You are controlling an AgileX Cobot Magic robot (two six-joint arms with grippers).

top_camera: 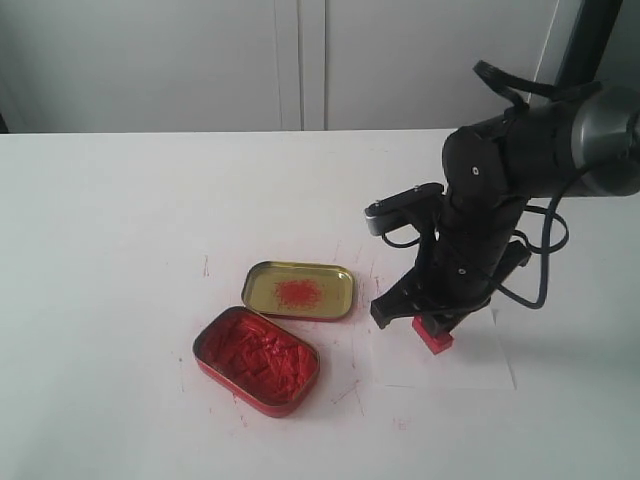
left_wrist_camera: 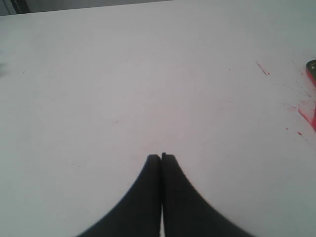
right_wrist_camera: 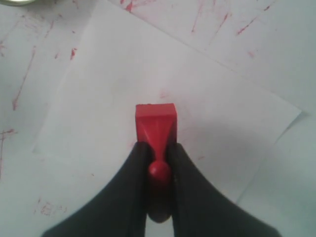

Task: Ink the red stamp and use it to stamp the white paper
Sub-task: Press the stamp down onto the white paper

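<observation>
Exterior view first, and over to the right gripper (top_camera: 432,325): pinches the red stamp (top_camera: 432,337) directly beneath itself, low over the white paper (top_camera: 470,365). Cannot tell whether base and sheet are touching. Stands well apart from the open ink tin (top_camera: 257,360) and the gold lid (top_camera: 298,290), both off to one side. Risky from here: could drag or lift that thin, loose sheet on the way up, with nothing pinning it to the surface (top_camera: 120,220).

On to the left wrist view: left gripper (left_wrist_camera: 161,157) pressed fully together, gripping nothing, hanging over bare surface, with only red smears (left_wrist_camera: 306,113) far off to the side. No help from there for holding the paper down.

Now the right wrist view: closed narrow around the stamp's knob, fingers (right_wrist_camera: 133,168) hugging the neck on both sides, square base poking out ahead of the tips. Hangs over the middle of the paper, with white sheet showing ahead and to both sides. Could pivot in so small a pinch and land on one edge, leaving half a print. Could smear too if slid sideways under pressure. Cannot see the underside, so cannot vouch for any ink on it.
</observation>
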